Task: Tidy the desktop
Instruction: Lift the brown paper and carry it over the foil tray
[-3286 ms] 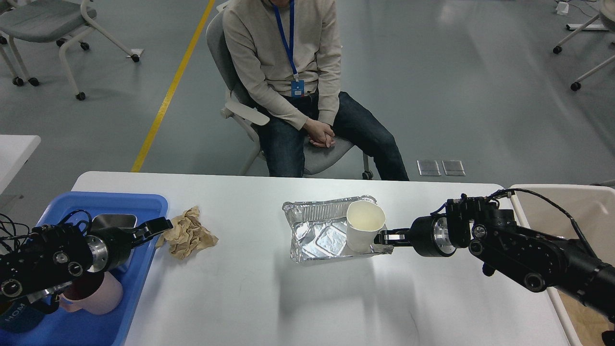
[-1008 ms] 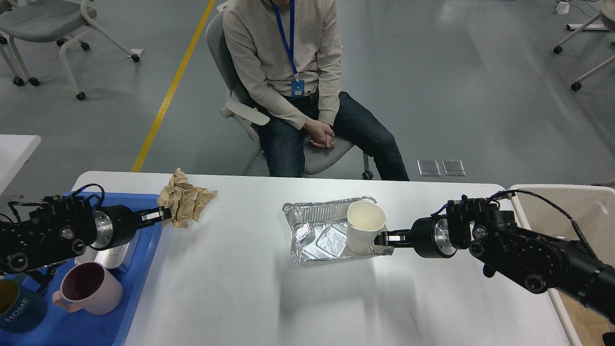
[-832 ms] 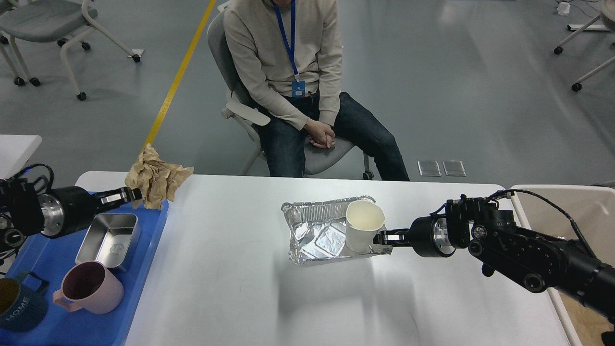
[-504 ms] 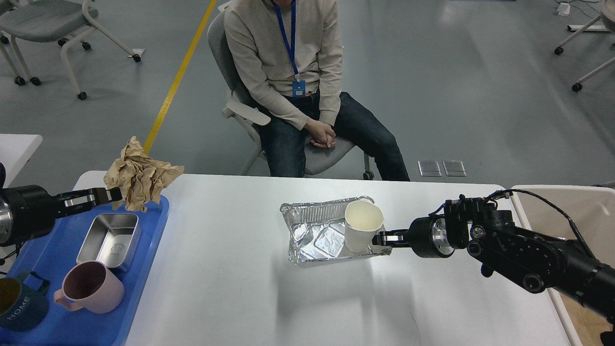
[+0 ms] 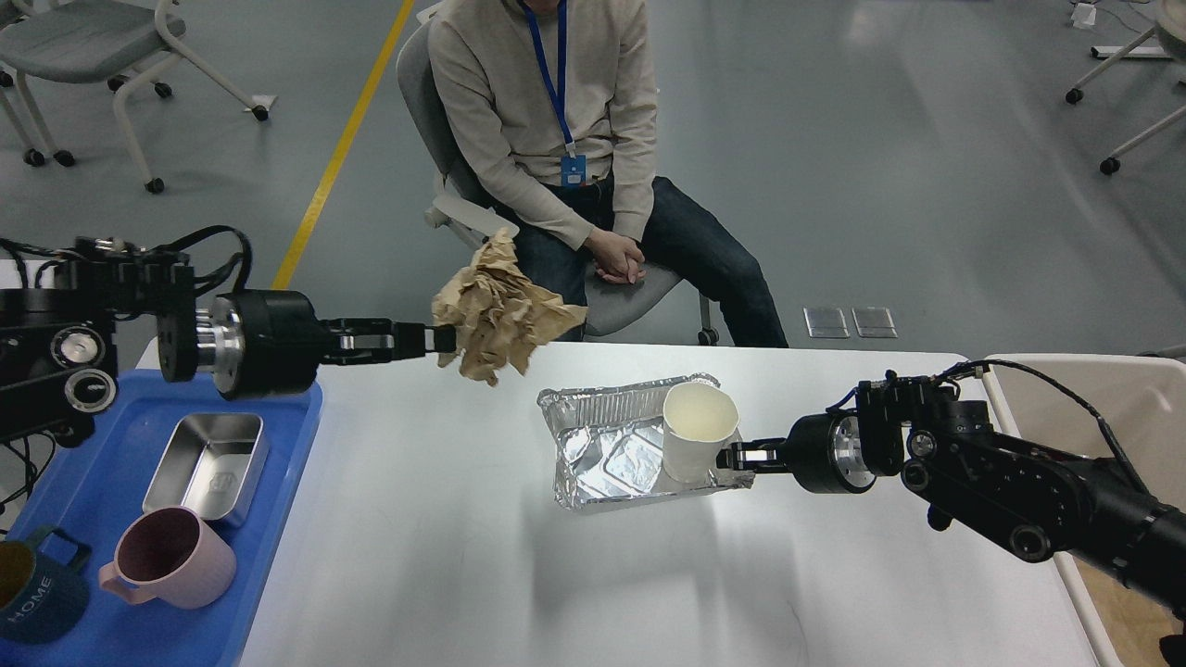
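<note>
The white desktop (image 5: 463, 556) fills the lower view. My left gripper (image 5: 437, 339) is shut on a crumpled brown paper (image 5: 500, 315) and holds it in the air above the desktop's far edge, left of the foil tray (image 5: 611, 445). The crumpled foil tray is held up above the middle of the desktop with a white paper cup (image 5: 697, 443) standing in its right end. My right gripper (image 5: 741, 456) is shut on the foil tray's right rim, beside the cup.
A blue plastic tray (image 5: 278, 435) at the left holds a metal box (image 5: 208, 463), a pink mug (image 5: 167, 556) and a dark mug (image 5: 28, 593). A beige bin (image 5: 1093, 389) stands at the right. A seated person (image 5: 574, 167) faces the far edge.
My left gripper took hold of the brown paper, lifted it off the desktop, swung left over the blue tray, then moved right toward the foil tray. The right arm barely moved.
</note>
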You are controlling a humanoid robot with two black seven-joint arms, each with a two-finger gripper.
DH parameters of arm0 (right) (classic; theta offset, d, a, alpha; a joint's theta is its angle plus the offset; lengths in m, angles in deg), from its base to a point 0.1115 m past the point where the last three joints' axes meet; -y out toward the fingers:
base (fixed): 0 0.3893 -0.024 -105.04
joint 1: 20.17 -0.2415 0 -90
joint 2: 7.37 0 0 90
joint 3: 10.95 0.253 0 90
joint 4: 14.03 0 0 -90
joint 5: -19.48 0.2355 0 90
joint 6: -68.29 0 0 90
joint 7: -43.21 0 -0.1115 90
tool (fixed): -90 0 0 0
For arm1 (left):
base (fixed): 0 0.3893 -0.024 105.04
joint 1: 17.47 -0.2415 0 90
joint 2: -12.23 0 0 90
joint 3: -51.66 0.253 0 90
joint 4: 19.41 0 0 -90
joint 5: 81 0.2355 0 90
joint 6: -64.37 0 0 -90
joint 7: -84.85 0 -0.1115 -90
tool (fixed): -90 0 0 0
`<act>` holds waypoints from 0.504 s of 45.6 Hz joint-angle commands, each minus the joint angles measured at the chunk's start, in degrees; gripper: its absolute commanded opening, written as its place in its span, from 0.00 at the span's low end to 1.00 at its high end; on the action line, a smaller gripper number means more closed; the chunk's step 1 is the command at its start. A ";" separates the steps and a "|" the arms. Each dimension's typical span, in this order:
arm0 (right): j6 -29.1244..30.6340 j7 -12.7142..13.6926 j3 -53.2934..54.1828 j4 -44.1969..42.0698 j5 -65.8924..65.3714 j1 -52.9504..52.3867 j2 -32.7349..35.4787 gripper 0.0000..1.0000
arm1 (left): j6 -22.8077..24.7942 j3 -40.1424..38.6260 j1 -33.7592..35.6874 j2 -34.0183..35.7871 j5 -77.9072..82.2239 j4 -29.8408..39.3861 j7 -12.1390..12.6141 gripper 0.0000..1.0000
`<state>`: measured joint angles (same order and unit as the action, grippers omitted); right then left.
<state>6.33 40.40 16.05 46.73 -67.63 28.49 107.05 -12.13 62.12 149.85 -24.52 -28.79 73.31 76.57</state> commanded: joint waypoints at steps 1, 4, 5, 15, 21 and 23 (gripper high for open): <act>0.01 0.00 0.07 0.24 0.00 -0.06 0.28 0.00 | -0.13 0.61 -0.94 -6.05 0.08 -2.72 0.28 0.01; 0.01 0.00 0.16 0.59 0.00 -0.06 0.37 0.00 | -0.05 0.70 -1.99 -7.72 0.08 -4.39 0.28 0.01; -0.08 0.00 0.16 0.68 0.00 -0.06 0.37 0.00 | -0.05 0.70 -2.26 -8.25 0.08 -4.92 0.28 0.01; 0.01 0.00 0.16 1.03 0.00 -0.23 0.37 0.00 | 0.22 0.79 -6.38 -12.56 1.22 -9.93 -0.07 0.01; -0.08 0.00 0.16 1.99 0.00 -0.23 1.43 0.00 | 0.04 0.09 -8.58 -16.42 1.75 -13.00 -0.07 0.01; 0.01 0.00 0.24 2.08 0.00 -0.23 1.78 0.00 | -0.05 0.00 -8.85 -18.00 1.66 -13.88 -0.07 0.01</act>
<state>6.27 40.40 16.22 48.26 -67.63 28.26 107.98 -11.99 62.59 142.31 -38.89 -27.28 61.74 76.49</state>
